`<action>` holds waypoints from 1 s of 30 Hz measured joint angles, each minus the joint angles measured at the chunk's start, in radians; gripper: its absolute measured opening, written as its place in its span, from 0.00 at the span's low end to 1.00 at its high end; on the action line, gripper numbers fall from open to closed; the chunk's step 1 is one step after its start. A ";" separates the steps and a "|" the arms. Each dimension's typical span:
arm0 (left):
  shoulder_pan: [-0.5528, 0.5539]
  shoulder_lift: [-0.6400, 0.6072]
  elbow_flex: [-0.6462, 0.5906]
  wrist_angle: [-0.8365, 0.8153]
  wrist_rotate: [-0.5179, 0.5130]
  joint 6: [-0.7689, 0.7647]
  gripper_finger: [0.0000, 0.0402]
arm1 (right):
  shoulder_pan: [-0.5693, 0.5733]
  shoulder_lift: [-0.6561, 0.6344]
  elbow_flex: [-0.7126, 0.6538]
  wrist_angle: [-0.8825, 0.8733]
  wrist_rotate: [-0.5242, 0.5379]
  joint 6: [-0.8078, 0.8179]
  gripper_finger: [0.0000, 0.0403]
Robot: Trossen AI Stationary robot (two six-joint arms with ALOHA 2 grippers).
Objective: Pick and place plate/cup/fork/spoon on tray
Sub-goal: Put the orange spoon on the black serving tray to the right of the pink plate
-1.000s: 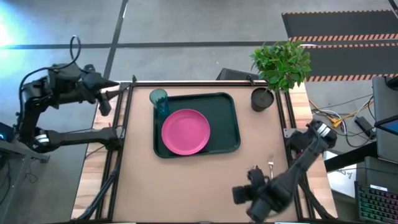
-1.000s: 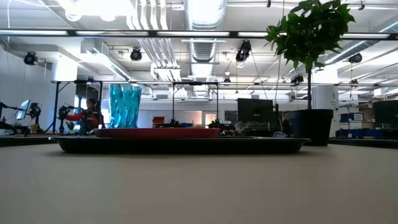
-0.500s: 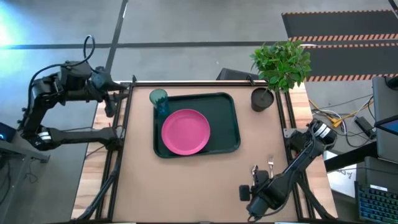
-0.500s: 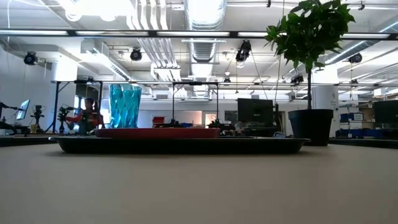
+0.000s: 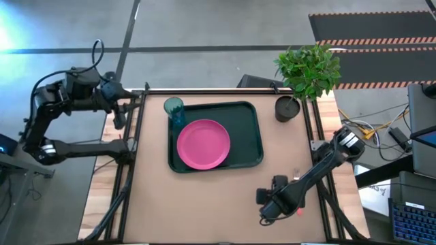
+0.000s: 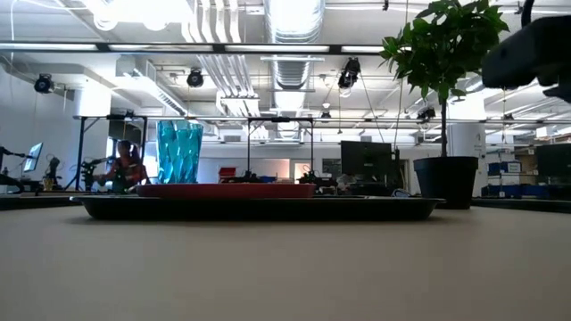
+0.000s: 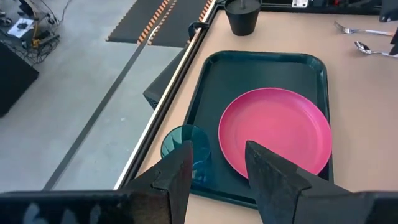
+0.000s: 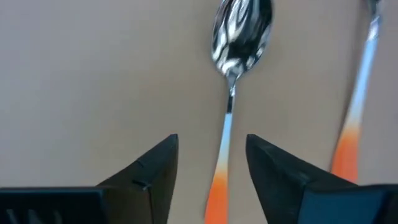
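your table (image 5: pixel 211 197) is the biggest thing here, a tan top with dark rails down both sides. on its far half sits the tray (image 5: pixel 248 129), dark green, long side running left to right. the plate (image 5: pixel 203 143) lies flat inside the tray, toward its near left part, pink and round. the cup (image 5: pixel 174 109) stands upright in the tray's far left corner, just beside the plate; in the low view it rises teal above the tray's rim (image 6: pixel 178 152).

off the tray's far right corner you have a dark plant pot (image 5: pixel 287 108) with a leafy plant, standing apart from the tray.

your left gripper (image 5: pixel 120 109) hangs at the table's far left edge, outside the rail, fingers (image 7: pixel 177 177) apart and empty, looking across at the cup and plate.

your right gripper (image 5: pixel 274 191) is low over the near right part of the table, well apart from the tray. its fingers (image 8: pixel 152 168) stand apart with the spoon (image 8: pixel 233 68) lying flat on the table between them, handle toward the gripper, bowl away; nothing is clamped. the fork (image 8: pixel 360 93) lies just beside the spoon, roughly parallel, orange handle the same way. in the high view you can see the fork's tines (image 5: pixel 297 173) on one side of the arm and its handle end on the other.
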 joint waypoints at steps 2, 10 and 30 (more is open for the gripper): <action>0.000 -0.009 0.000 0.000 0.000 0.000 0.33 | -0.006 0.000 -0.018 0.035 -0.014 0.010 0.46; 0.000 -0.045 0.000 -0.001 -0.001 0.001 0.33 | -0.027 0.001 -0.111 0.148 -0.056 0.026 0.44; 0.000 -0.090 0.000 -0.002 -0.002 -0.006 0.33 | -0.030 -0.003 -0.195 0.257 -0.078 0.025 0.03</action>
